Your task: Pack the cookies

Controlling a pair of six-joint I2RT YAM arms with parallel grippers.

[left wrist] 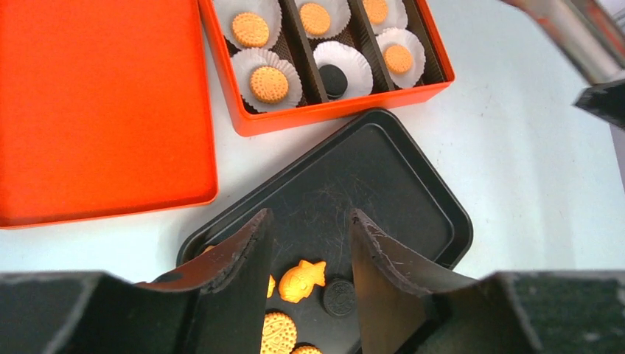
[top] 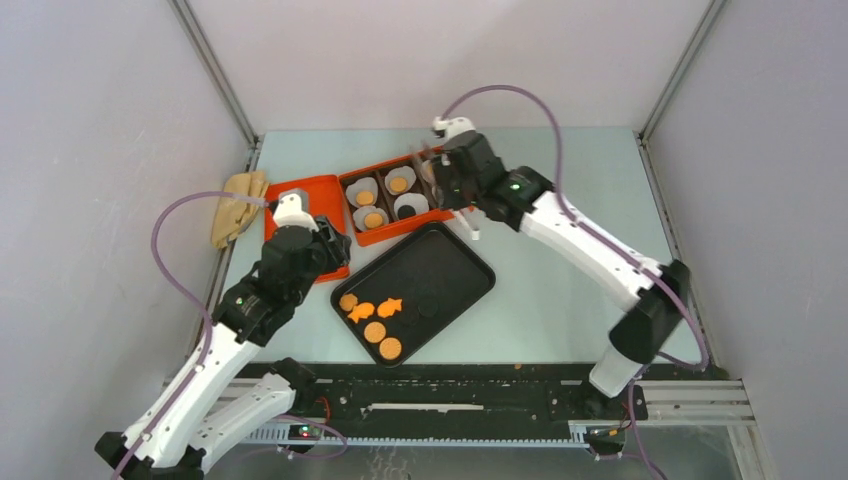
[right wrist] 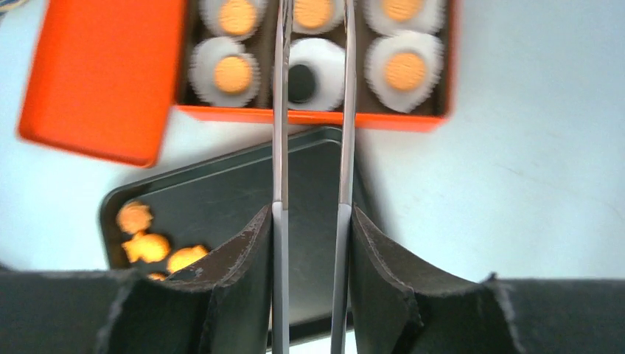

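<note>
- We are holding our left claw (left wrist: 309, 218) open and empty above the black tray (left wrist: 398, 184).
- Our right claw (right wrist: 309, 214) is gripping tongs (right wrist: 279, 147) beyond the tray.
- Some cookies (left wrist: 302, 280) are lying on the tray, others in the box (left wrist: 339, 110) beside it.

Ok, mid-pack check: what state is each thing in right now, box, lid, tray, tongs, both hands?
Box: open, six paper cups, a cookie in each.
Lid: off, lying flat beside the box.
Tray: loose cookies at one end, rest bare.
Tongs: gripped, blades apart, nothing visible between them.
Right hand: shut on the tongs, above the box.
Left hand: open, empty, above the tray's cookies.
</note>
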